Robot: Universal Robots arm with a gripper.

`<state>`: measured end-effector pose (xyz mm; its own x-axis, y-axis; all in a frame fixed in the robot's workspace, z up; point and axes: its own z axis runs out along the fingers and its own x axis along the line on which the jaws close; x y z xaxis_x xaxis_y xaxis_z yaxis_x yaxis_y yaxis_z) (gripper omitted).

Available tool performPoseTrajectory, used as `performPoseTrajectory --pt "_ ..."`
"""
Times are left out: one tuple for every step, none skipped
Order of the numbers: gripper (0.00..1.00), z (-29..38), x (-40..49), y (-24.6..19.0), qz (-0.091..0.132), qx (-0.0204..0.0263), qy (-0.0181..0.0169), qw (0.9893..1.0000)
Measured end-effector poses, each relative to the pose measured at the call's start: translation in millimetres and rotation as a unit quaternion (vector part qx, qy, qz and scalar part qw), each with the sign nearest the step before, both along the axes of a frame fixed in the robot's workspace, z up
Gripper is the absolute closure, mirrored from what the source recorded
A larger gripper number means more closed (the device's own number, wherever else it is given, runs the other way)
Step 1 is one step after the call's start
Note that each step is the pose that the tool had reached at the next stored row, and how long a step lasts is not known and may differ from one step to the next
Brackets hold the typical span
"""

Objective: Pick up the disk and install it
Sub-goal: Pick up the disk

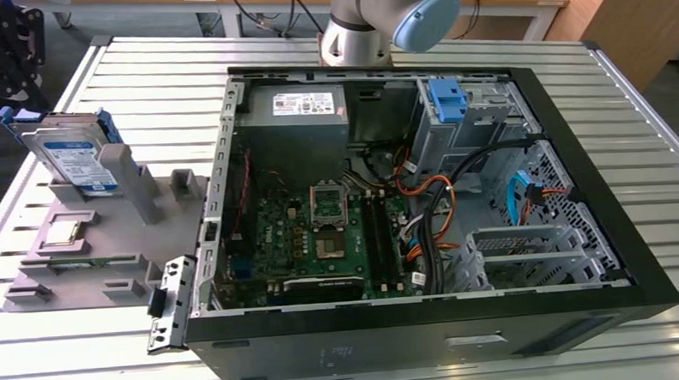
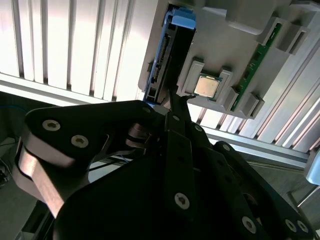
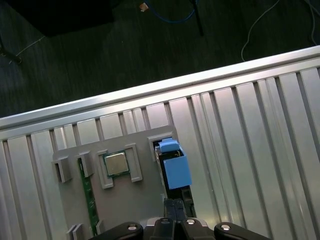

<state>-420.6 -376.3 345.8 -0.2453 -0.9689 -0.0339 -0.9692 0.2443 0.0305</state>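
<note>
**Hand.** In both wrist views the hand (image 3: 175, 206) (image 2: 178, 97) hangs above the disk, apart from it. Fingers closed tip to tip, nothing gripped between them.

**Disk.** The disk (image 1: 77, 158) stands upright on edge in a slot of the grey fixture (image 1: 102, 252), label side visible in the ext. view, blue frame around it. Not installed. In the first wrist view the disk (image 3: 175, 167) is seen edge-on, blue frame tab uppermost; in the second wrist view its connector edge (image 2: 162, 55) faces the cam.

**Fixture.** It lies on the slatted metal worktop (image 1: 635, 126), at the ext. view's left of the PC case (image 1: 437, 323), just beside it. Also seated in it:
- square silver chip (image 1: 69, 229) (image 2: 206, 86) (image 3: 115, 163), flat in its own pocket, near the disk, not touching it;
- green memory stick (image 2: 260, 55) (image 3: 87, 195), on edge, on the far side of the chip from the disk.

**PC case.** It lies on its side, side panel off. Motherboard (image 1: 318, 234) exposed, w/ cables towards the ext. view's right. A blue bracket (image 1: 447, 99) sits in the drive bay at the far end.

**Arm.** Arm base (image 1: 362, 34) is mounted on the worktop behind the case.
</note>
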Motion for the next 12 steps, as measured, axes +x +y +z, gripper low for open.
performPoseTrajectory --pt "0.89 -0.2 0.6 0.0 0.0 0.0 0.0 1.0" --pt "0.89 -0.6 1.2 0.0 0.0 0.0 0.0 1.0" --pt "0.89 -1.2 1.4 0.0 0.0 0.0 -0.0001 1.0" --pt "0.89 -1.9 1.6 0.0 0.0 0.0 0.0 1.0" --pt "0.89 -2.6 1.7 0.0 0.0 0.0 0.0 1.0" --pt "0.89 -3.2 1.8 0.0 0.0 0.0 0.0 1.0" --pt "0.89 -3.8 1.8 0.0 0.0 0.0 0.0 1.0" --pt "0.89 -4.3 1.8 0.0 0.0 0.0 0.0 1.0" --pt "0.89 -4.9 1.8 0.0 0.0 0.0 0.0 1.0" --pt "0.89 -5.4 1.8 0.0 0.0 0.0 0.0 1.0" --pt "0.89 -5.9 1.8 0.0 0.0 0.0001 0.0 1.0" --pt "0.89 -6.2 1.8 0.0 0.0 0.0002 0.0 1.0"
